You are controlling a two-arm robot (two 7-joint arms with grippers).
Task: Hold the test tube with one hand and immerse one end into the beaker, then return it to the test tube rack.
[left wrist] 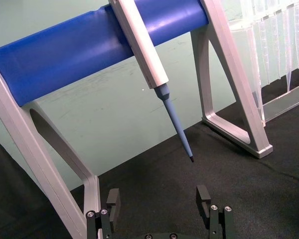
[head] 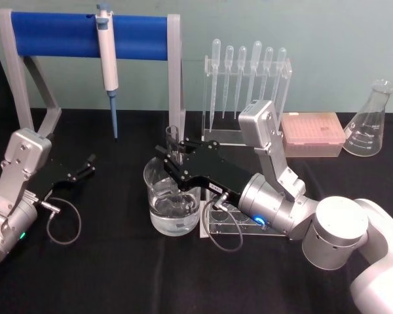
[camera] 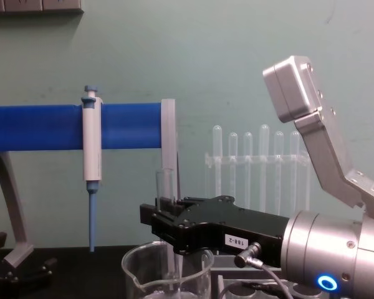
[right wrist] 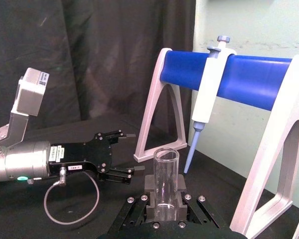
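The right gripper (head: 173,159), a black flat-jawed hand on a silver cylindrical wrist, had its fingers closed on the wide, clear, round-bottomed glass test tube (head: 173,139). It gripped the tube a little below the open mouth and held it upright, with the lower end inside the broad clear glass beaker (head: 158,191) near the table's middle. The tube looked light, stiff, smooth and breakable. I judged a moderate squeeze on the dry upper wall the safest hold, since wet glass would slip and a knock against the beaker's rim could crack it. The left gripper (head: 85,167) sat parked at the left, fingers spread wide with nothing between them. The right wrist view showed the pads (right wrist: 149,186) pinching the tube squarely, which the head view hid. The chest view showed the tube passing below the beaker's spouted rim, though not how deep.
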